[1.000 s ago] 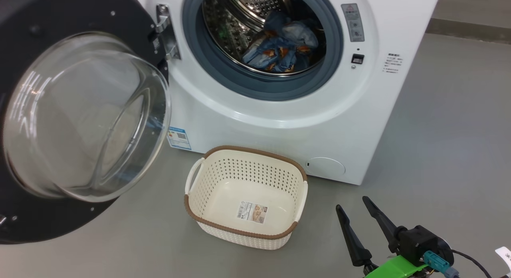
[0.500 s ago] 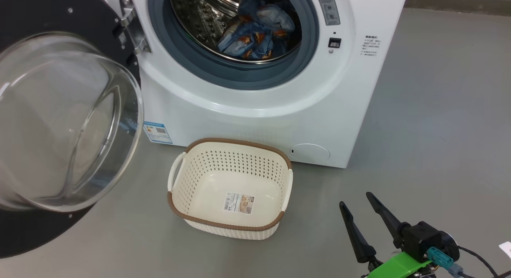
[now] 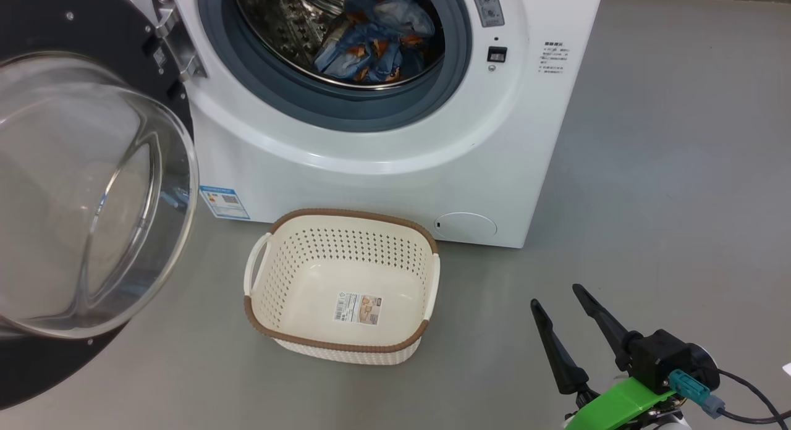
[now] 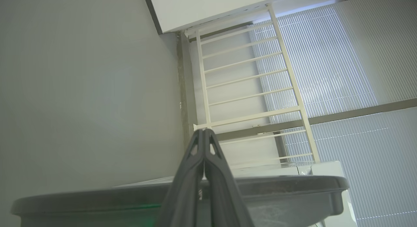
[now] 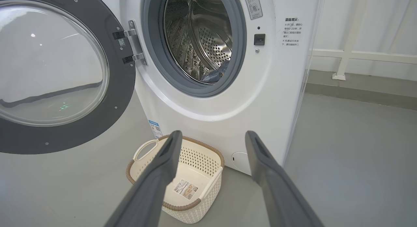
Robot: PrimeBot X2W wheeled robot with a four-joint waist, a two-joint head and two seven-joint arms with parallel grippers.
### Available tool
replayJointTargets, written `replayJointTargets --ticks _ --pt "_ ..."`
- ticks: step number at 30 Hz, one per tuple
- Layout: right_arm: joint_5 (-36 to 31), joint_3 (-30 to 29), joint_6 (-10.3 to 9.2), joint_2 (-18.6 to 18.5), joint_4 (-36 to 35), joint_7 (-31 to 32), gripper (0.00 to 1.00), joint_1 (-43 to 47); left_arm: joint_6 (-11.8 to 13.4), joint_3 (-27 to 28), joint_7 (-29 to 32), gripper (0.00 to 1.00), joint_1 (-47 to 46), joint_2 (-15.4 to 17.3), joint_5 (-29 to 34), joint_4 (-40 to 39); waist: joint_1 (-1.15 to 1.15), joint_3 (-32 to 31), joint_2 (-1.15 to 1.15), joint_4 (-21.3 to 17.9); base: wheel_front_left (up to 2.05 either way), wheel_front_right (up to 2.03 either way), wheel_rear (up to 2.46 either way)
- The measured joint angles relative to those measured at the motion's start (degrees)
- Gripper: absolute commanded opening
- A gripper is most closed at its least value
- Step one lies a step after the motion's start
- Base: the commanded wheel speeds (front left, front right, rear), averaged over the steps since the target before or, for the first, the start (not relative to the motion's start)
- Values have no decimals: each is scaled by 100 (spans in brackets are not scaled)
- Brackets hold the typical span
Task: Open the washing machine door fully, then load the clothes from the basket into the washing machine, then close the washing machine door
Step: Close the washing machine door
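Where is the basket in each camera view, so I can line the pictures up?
Head view: the basket sits lower centre, on the floor before the washing machine.
Right wrist view: lower centre, partly behind the right gripper.
Left wrist view: faces a wall and a white railing.
Shared landmark: the machine's round cap, just right of the basket.

The right gripper (image 5: pixel 212 133) is held with its fingers spread wide, empty, above the floor (image 5: pixel 352 161). Beyond them the basket (image 5: pixel 211 191) sits empty before the washer (image 5: pixel 277 90). The door (image 5: pixel 120 99) stands swung open leftward; clothes (image 5: pixel 213 76) lie low in the drum (image 5: pixel 202 34).
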Motion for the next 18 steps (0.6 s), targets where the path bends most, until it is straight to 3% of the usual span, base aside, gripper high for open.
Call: replayJointTargets --ticks 5,18 --pt "0 -2 0 -36 -36 23 100 0 -11 -25 20 0 1 -55 -7 -4 0 31 0 -29 0 0 0" --pt "35 -7 0 -24 -43 54 100 3 -64 -75 750 0 246 -245 -387 -403 0 15 0 45 0 0 0"
